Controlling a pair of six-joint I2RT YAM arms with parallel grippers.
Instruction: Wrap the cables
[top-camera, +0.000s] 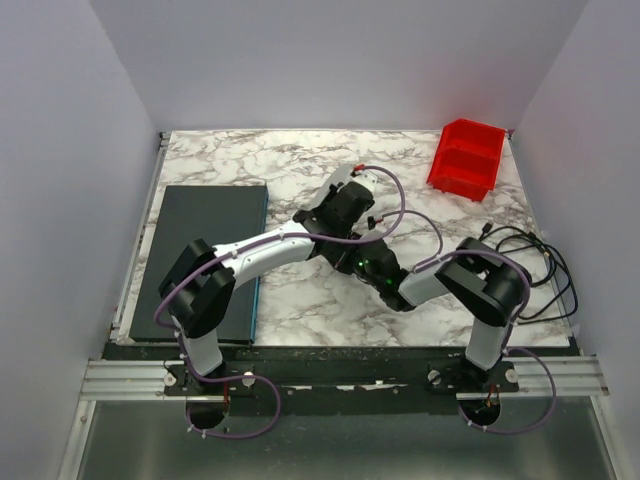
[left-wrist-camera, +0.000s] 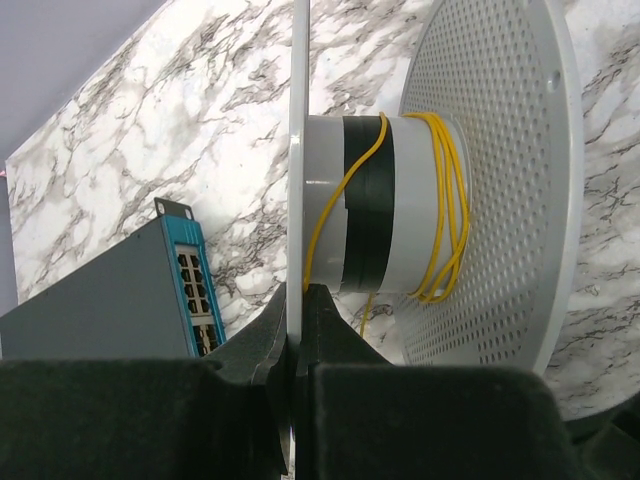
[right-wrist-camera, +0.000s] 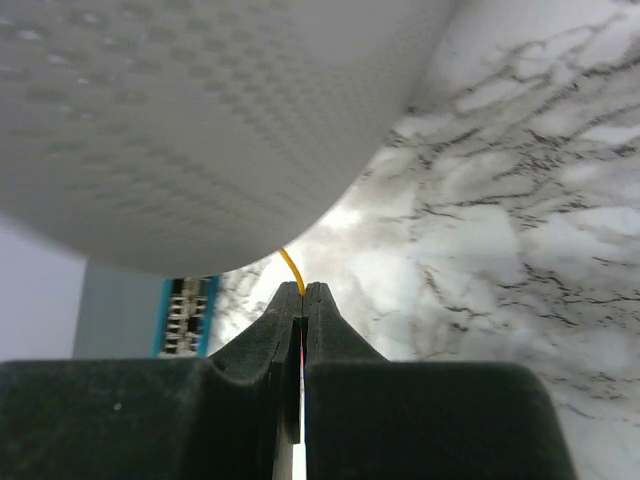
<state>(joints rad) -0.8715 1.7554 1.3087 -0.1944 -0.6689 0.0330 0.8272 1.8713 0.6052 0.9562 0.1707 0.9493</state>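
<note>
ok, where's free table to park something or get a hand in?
Free: the far strip of the table, from behind the gray box to the red bin; also the near-centre marble between the box and the right arm's base. Crowded: mid-table, where the left claw pinches the spool and the right claw pinches the wire. Black cords clutter the right edge.

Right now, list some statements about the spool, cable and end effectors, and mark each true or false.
The left end effector is shut on the spool by its thin flange. True.
The yellow cable is wound around the spool's hub. True.
The right end effector is open and empty. False: it is shut on the yellow cable.
A network switch lies on the marble table. True.
The red bin sits at the table's near left. False: far right corner.
</note>
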